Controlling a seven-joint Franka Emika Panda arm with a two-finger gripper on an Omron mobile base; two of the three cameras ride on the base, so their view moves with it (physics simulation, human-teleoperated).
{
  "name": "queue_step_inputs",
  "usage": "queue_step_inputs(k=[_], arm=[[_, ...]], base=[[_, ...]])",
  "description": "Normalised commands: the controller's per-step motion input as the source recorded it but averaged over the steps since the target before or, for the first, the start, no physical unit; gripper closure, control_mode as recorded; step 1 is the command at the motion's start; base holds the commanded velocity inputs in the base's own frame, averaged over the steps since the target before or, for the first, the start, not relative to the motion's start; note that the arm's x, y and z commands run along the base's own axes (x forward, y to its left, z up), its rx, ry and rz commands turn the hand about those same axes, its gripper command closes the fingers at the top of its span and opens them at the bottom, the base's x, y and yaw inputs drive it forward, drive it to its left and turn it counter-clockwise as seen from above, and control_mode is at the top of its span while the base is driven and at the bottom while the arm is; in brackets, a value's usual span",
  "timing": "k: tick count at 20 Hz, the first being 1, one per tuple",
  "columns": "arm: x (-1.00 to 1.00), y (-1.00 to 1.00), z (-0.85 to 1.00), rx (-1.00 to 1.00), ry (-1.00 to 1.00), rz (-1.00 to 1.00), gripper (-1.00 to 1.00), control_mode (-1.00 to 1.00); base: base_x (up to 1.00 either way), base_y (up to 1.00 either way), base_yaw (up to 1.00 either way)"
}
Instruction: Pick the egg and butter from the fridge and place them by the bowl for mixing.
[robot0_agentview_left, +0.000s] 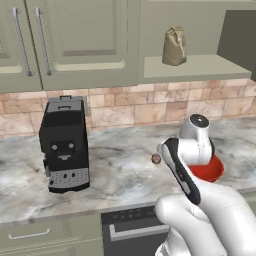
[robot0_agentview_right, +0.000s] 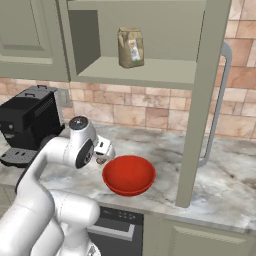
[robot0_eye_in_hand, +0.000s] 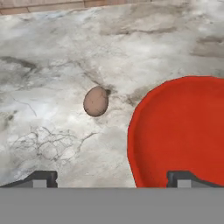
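Now the egg (robot0_eye_in_hand: 96, 101) lies upright-ish beside the bowl (robot0_eye_in_hand: 175, 131); pincer (robot0_eye_in_hand: 112, 179) wide open.

We were in a home kitchen: a grey marbled worktop (robot0_agentview_left: 115, 170) ran below sage-green wall cabinets (robot0_agentview_left: 75, 40), backed by tan stone tiles (robot0_agentview_left: 135, 107). A black coffee machine (robot0_agentview_left: 64, 145) stood near the worktop's left end, a brown paper bag (robot0_agentview_right: 130, 47) sat on an open shelf, and an oven front (robot0_agentview_left: 132, 230) was set under the worktop's front edge
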Motion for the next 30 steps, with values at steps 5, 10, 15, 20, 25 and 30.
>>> queue_step_inputs(k=[5,10,15,20,25,30], arm=[[-0.50,0.00,0.23,-0.02,-0.02,0.00,-1.00,-1.00],[-0.49,-0.08,0.25,0.00,-0.04,0.01,-1.00,-1.00],[-0.48,-0.05,0.35,0.00,-0.10,0.07,-1.00,-1.00],[-0.46,-0.04,0.43,0.00,-0.06,0.12,-1.00,-1.00],[-0.41,-0.08,0.29,0.00,-0.05,0.07,-1.00,-1.00],[-0.03,0.00,0.00,0.00,0.00,0.00,-1.00,1.00]], base=[[0.00,0.00,0.00],[0.00,0.00,0.00],[0.00,0.00,0.00],[0.00,0.00,0.00],[0.00,0.00,0.00],[0.00,0.00,0.00]])
